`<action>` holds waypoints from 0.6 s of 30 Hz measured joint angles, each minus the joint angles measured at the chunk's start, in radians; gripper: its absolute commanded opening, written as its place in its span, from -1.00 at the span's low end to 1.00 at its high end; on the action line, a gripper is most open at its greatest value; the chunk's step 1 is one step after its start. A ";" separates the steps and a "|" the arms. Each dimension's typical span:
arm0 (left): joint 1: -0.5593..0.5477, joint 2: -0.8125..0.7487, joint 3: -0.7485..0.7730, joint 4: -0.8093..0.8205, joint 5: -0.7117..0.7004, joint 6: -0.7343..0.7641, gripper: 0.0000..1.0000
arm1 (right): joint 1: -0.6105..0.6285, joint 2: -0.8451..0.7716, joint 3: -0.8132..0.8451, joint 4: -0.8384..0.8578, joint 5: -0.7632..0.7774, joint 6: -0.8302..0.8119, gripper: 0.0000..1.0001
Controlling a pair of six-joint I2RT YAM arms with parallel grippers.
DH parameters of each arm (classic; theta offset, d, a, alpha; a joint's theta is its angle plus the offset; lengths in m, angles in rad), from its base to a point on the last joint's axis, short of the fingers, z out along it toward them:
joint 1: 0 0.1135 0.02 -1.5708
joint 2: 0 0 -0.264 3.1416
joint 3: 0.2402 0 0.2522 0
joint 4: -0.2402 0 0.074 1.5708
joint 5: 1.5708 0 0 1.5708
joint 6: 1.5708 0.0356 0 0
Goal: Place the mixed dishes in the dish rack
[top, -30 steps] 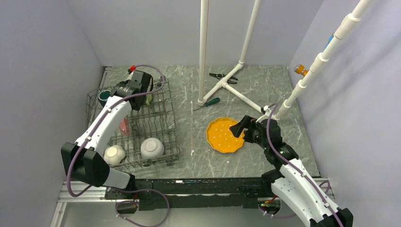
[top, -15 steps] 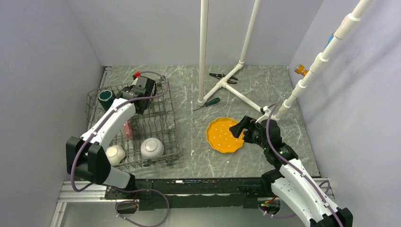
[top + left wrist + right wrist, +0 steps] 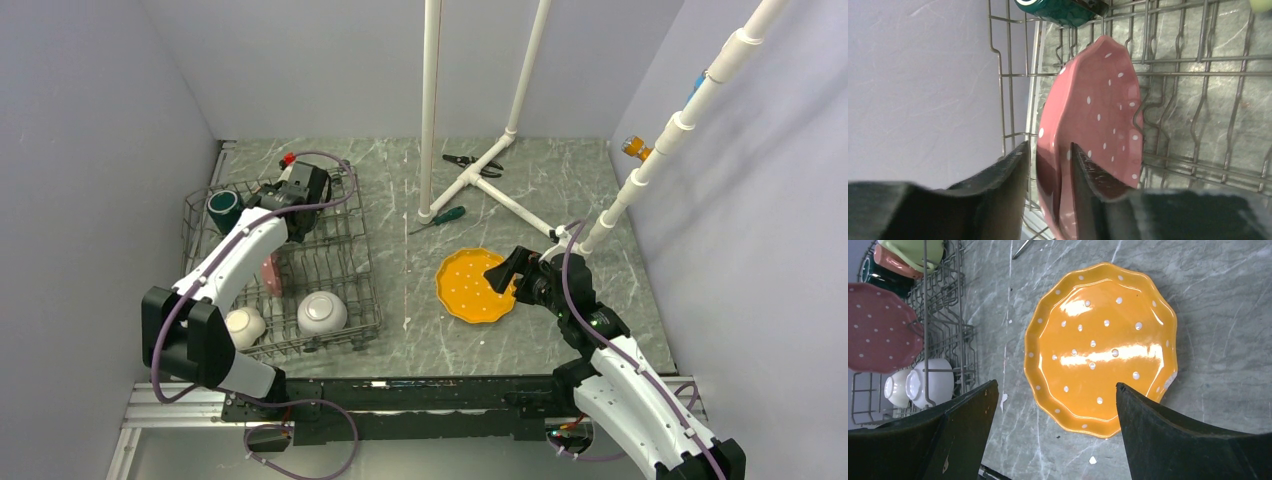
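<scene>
The pink scalloped plate (image 3: 1093, 110) stands on edge in the grey wire dish rack (image 3: 345, 250). It also shows in the top view (image 3: 270, 272). My left gripper (image 3: 1045, 147) straddles its rim, slightly open, with a thin gap beside the left finger. The yellow-orange plate (image 3: 475, 285) lies flat on the table right of the rack. My right gripper (image 3: 1055, 384) hovers wide open over its right edge. In the rack are the dark green mug (image 3: 222, 207), two white-bottomed bowls (image 3: 322, 312) (image 3: 243, 326), a light green mug (image 3: 918, 250) and a salmon mug (image 3: 893, 262).
A white pipe frame (image 3: 430, 110) stands on the far middle of the table. A green-handled screwdriver (image 3: 440, 217) and pliers (image 3: 462, 160) lie by its feet. Another white pipe (image 3: 660, 150) slants up on the right. Grey walls close in the left, far and right sides.
My left gripper has come down a little at the pink plate. The pink plate stays standing in the rack. The right arm has hardly moved.
</scene>
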 measured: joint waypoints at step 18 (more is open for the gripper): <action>0.000 -0.041 0.021 -0.049 0.044 -0.041 0.92 | 0.000 0.000 -0.002 -0.001 -0.006 0.011 0.77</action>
